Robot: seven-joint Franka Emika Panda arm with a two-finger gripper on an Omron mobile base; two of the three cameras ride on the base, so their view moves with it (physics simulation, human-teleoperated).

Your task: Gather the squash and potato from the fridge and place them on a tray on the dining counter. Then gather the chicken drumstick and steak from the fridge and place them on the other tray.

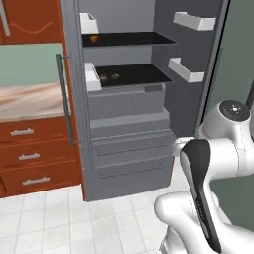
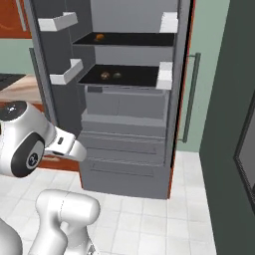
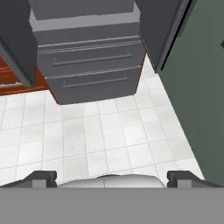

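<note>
Inside the open steel fridge (image 1: 129,94), we see potato (image 2: 105,75) and squash (image 2: 117,75) on a black shelf (image 2: 134,75); our gripper (image 3: 112,178) gapes wide, empty.

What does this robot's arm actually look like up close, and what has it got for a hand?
The arm is made of glossy white rounded segments, with dark grey round caps at the joints and a long black panel along one link. No cables show. The gripper ends in two small dark, blocky finger tips, set wide apart.

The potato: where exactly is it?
In both base views, the potato sits on the fridge's lower black shelf, just left of the squash.
</note>
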